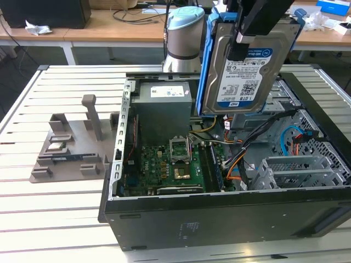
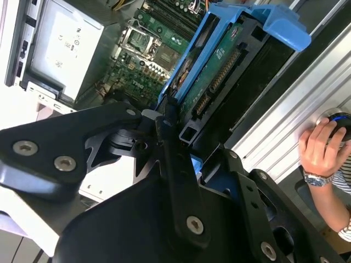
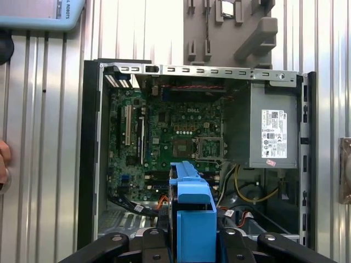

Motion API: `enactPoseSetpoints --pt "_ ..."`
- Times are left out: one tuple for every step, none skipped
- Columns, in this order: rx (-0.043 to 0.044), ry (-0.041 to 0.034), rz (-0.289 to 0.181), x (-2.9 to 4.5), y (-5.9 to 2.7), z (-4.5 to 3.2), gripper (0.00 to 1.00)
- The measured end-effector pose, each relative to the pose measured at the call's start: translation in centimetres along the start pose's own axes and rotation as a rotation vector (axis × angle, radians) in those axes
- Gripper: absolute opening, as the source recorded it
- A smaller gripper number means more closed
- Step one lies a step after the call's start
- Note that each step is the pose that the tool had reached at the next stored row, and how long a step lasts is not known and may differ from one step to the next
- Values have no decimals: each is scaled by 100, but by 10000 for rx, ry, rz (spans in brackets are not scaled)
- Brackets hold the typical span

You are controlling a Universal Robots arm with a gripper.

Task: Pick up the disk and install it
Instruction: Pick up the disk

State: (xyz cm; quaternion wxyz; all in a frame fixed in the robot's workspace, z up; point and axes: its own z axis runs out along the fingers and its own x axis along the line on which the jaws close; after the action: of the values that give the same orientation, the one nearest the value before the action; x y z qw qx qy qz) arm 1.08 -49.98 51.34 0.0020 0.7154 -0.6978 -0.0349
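Note:
The disk (image 1: 244,71) hangs upright in the air above the open computer case (image 1: 219,211), its white-and-blue label facing the exterior view. Blue plastic rails frame both its sides. My gripper (image 1: 241,41) comes down from above and is shut on the disk's upper edge. In the second wrist view the black fingers (image 2: 170,142) clamp the blue-railed disk (image 2: 219,71), whose green circuit-board side shows. In the first wrist view the disk's blue rail (image 3: 192,213) stands edge-on between the fingers, over the case's inside.
Inside the case lie the green motherboard (image 1: 170,164), a grey power-supply box (image 1: 164,109), loose cables and metal drive bays (image 1: 299,170). A grey parts fixture (image 1: 71,148) stands on the slatted table at the exterior view's left. A person's hand (image 2: 321,148) rests beside the table.

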Motion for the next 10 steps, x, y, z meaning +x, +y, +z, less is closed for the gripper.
enactPoseSetpoints --pt "-1 1 0 5 0 1 36" --pt "0 0 0 11 0 2 36" --pt "0 0 0 16 0 3 36" --pt "0 1 0 22 0 4 36" --pt "0 0 0 26 0 5 36" --pt "0 1 0 35 1 7 36" --pt "0 1 0 40 1 8 36" --pt "0 1 -1 44 0 9 36" --pt "0 0 0 52 1 11 36" --pt "0 1 0 58 1 12 36"
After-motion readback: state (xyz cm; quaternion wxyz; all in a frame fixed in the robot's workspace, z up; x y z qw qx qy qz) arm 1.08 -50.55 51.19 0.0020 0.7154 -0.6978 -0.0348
